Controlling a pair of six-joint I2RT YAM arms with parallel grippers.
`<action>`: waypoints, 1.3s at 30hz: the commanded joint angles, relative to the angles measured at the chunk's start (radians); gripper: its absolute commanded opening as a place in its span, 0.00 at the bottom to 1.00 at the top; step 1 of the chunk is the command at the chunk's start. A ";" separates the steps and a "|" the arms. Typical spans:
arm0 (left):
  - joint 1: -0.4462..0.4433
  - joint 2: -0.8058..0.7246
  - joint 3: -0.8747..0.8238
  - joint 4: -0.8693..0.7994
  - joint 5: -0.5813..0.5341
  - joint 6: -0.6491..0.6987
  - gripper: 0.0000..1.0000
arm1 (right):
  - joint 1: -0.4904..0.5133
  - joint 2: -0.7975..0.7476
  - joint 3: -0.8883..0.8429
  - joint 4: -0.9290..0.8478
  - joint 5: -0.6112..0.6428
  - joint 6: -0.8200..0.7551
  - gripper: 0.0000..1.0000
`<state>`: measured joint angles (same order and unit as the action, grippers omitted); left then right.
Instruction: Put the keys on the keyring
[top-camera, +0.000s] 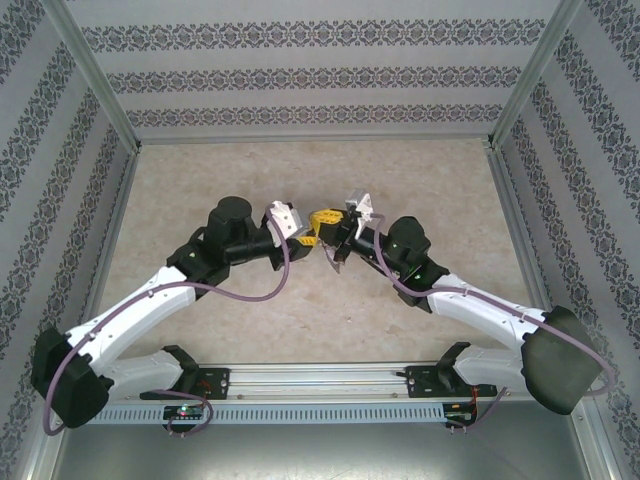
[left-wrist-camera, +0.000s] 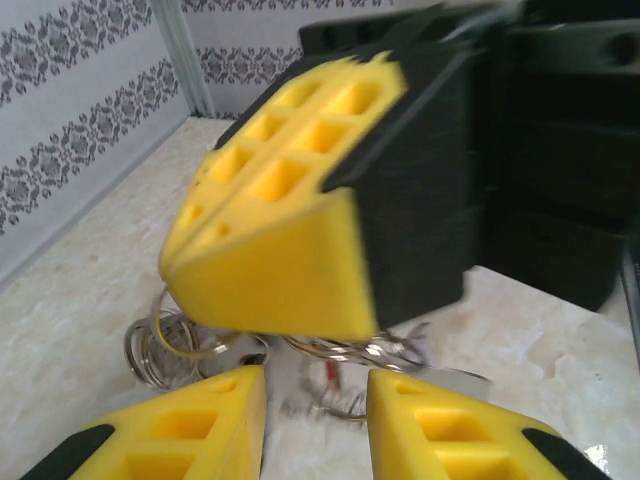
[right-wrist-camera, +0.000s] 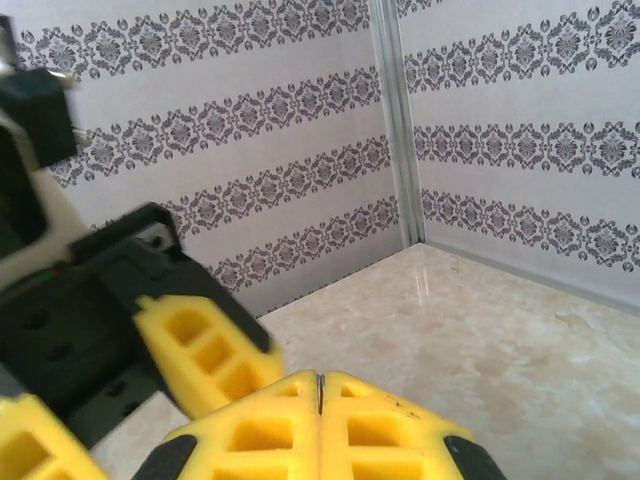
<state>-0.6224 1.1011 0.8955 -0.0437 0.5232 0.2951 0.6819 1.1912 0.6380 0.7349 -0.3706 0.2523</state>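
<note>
The keyring (left-wrist-camera: 345, 350), a thin silvery wire loop with small silvery pieces and a red tag (left-wrist-camera: 328, 375), hangs high over the tabletop, blurred. My right gripper (right-wrist-camera: 320, 385) is shut, with a thin metal sliver of the ring's wire pinched between its pads; its yellow fingers (left-wrist-camera: 290, 220) loom just above the ring in the left wrist view. My left gripper (left-wrist-camera: 315, 385) is open, one finger on each side of the ring's tagged part, with nothing gripped. From above, the left gripper (top-camera: 308, 240) and the right gripper (top-camera: 325, 220) meet at mid-table. No black-headed key can be made out.
The beige marbled tabletop (top-camera: 430, 170) is fenced by patterned walls (top-camera: 300, 70) with metal corner posts (right-wrist-camera: 395, 120). The left gripper's finger (right-wrist-camera: 205, 355) crowds the left of the right wrist view. The arm bases sit on a rail (top-camera: 320, 380) at the near edge.
</note>
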 joint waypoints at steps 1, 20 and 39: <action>0.018 -0.050 0.014 -0.041 -0.004 -0.039 0.33 | -0.028 -0.017 0.004 0.080 -0.071 -0.006 0.00; 0.056 0.005 0.094 -0.056 0.053 -0.104 0.33 | -0.056 -0.013 0.043 0.087 -0.264 -0.004 0.00; 0.090 0.041 0.097 -0.036 0.285 -0.113 0.16 | -0.049 0.002 0.068 0.119 -0.365 -0.022 0.00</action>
<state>-0.5407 1.1290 0.9661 -0.0937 0.7189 0.1986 0.6300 1.1934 0.6575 0.7536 -0.6682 0.2489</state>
